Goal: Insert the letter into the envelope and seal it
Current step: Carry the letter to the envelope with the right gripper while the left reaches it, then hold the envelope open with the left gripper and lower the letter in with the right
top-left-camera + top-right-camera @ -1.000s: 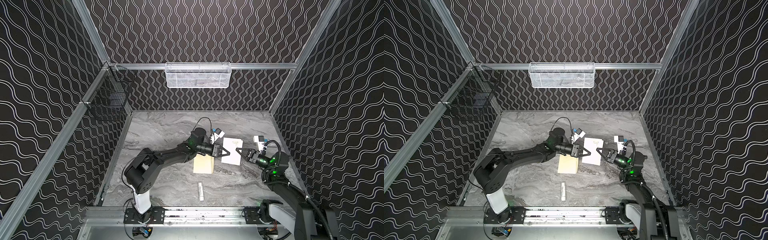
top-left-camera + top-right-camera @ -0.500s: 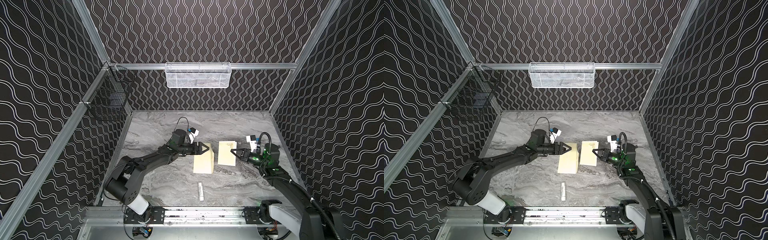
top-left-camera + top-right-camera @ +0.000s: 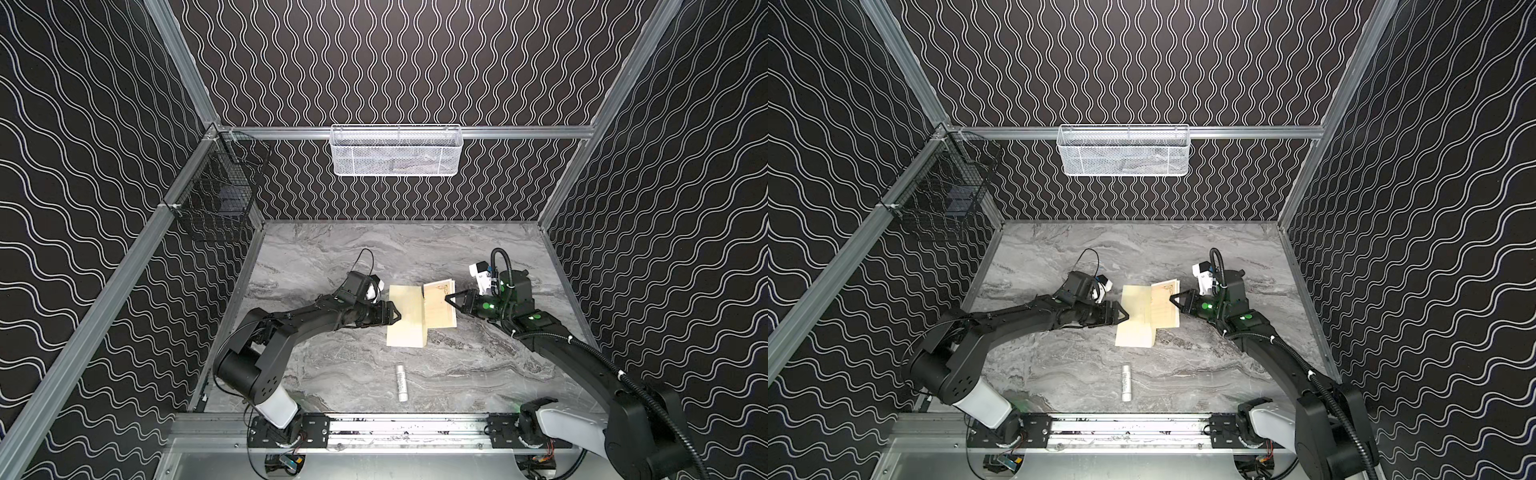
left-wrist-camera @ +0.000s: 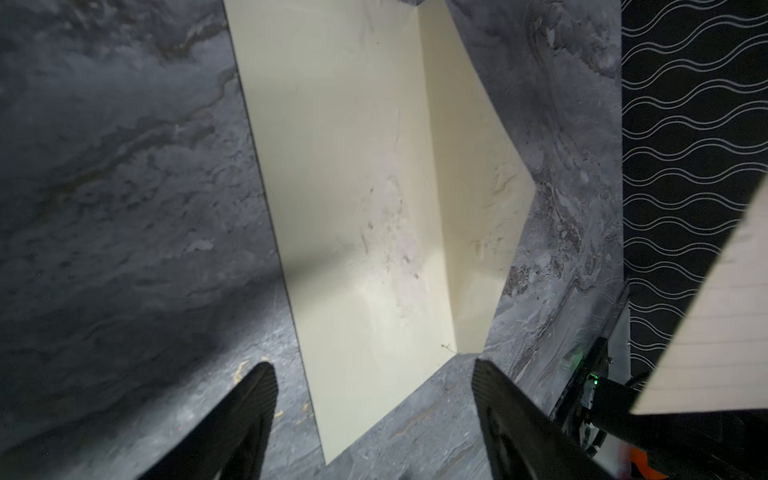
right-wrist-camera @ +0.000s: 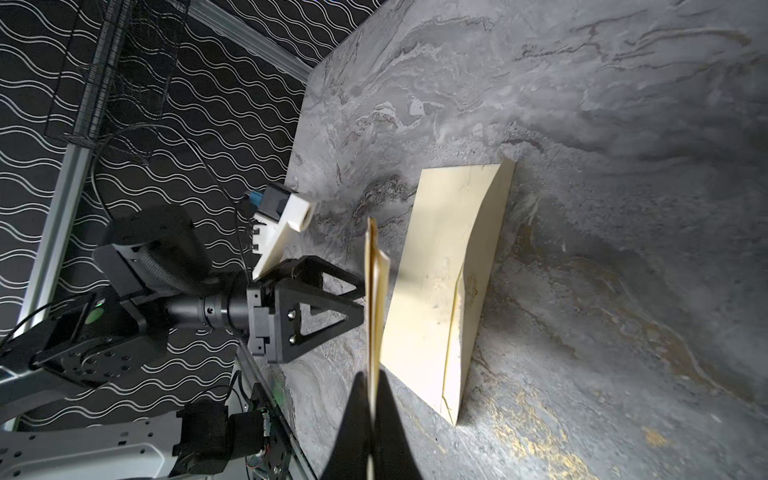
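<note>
The pale cream envelope [image 3: 406,320] [image 3: 1134,322] lies flat mid-table, its pointed flap [image 4: 478,187] spread open. My right gripper [image 3: 449,300] [image 3: 1172,300] [image 5: 372,386] is shut on the tan bordered letter [image 3: 438,305] [image 3: 1163,305] [image 5: 374,291]. It holds the letter upright, just over the envelope's right side. My left gripper [image 3: 394,318] [image 3: 1124,316] [image 4: 370,374] stands open and empty at the envelope's left edge. In the left wrist view an envelope [image 4: 353,187] corner shows between its fingers. The envelope [image 5: 449,270] lies beyond the letter in the right wrist view.
A small white cylindrical stick [image 3: 401,382] [image 3: 1126,382] lies on the marble table nearer the front rail. A white mesh basket [image 3: 397,149] hangs on the back wall. A black wire basket [image 3: 216,199] hangs at the left wall.
My left gripper has opened, let go of the letter and drawn back left to the envelope's edge. The right gripper has carried the letter left, up to the envelope.
</note>
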